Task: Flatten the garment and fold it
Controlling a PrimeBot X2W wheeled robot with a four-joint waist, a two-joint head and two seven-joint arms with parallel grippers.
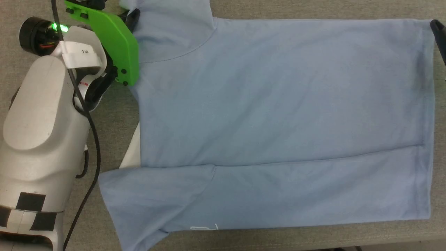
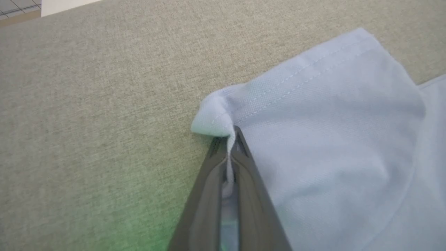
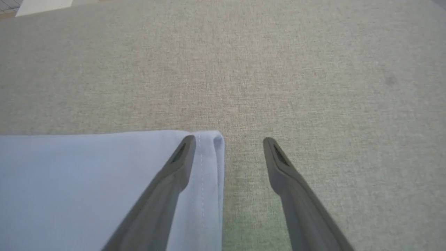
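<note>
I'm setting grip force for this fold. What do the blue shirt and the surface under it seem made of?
The garment: likely soft knit cotton-type cloth, matte; fine textured weave and stitched hem show, and it puckers where the left end effector pinches it. The table surface: seemingly woven fabric covering, matte grey-beige, by its coarse thread grain; what lies underneath cannot be told.

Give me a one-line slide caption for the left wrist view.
Left gripper shut on a hemmed corner of the light blue garment on the beige table.
</note>
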